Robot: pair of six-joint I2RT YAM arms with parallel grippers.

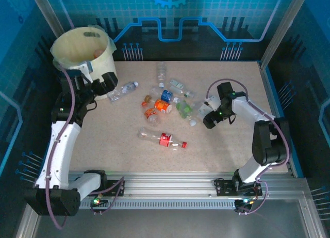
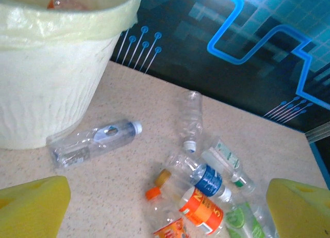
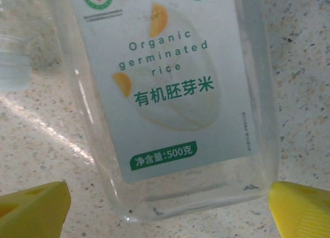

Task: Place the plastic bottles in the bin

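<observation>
About nine clear bottles (image 1: 166, 101), some crushed, with orange, red, blue or green labels, lie on the table (image 1: 113, 150) right of the bin (image 1: 98, 63). The right wrist view reads one white label (image 3: 160, 78): "Organic germinated rice". The left gripper (image 2: 166, 207) and right gripper (image 3: 167, 209) stand wide apart.

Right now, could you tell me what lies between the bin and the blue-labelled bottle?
A clear bottle with a pale blue cap lies on its side beside the bin; otherwise bare table, per the left wrist view.
</observation>
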